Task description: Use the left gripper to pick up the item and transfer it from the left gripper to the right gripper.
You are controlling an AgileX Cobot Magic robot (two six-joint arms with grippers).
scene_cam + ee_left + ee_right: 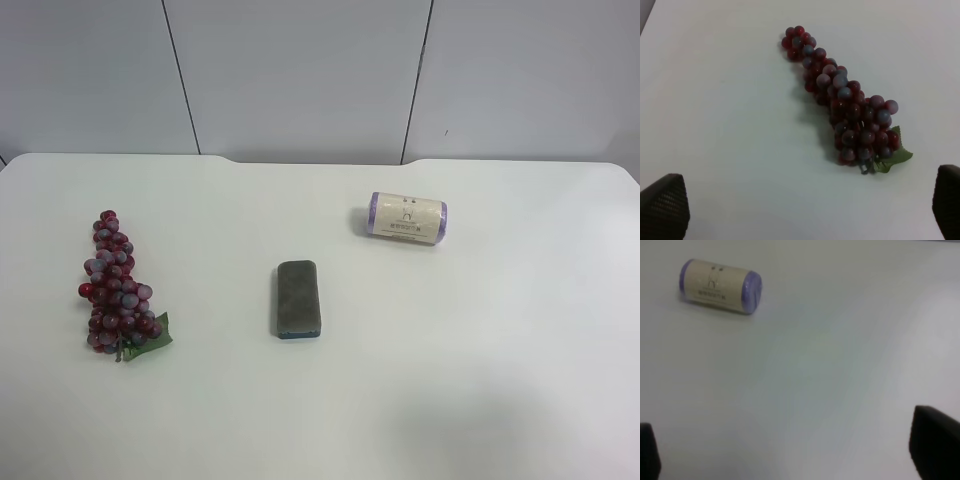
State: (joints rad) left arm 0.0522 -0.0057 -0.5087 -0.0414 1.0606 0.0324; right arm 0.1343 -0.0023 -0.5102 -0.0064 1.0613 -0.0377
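The item, a bunch of dark-red and purplish grapes [117, 288] with one green leaf, lies on the white table [450, 380] at the exterior high view's left. It also shows in the left wrist view [847, 102], lying flat some way ahead of the open left gripper [805, 210], whose two black fingertips [662, 205] show at the frame's corners, apart from the grapes. The right gripper [790, 452] is open and empty above bare table, its fingertips [935, 445] at the frame's edges. Neither arm shows in the exterior high view.
A dark grey rectangular block [298, 299] lies at the table's middle. A cream roll with purple ends [406, 218] lies on its side farther back and to the right; it also shows in the right wrist view [720, 286]. Grey wall panels stand behind the table.
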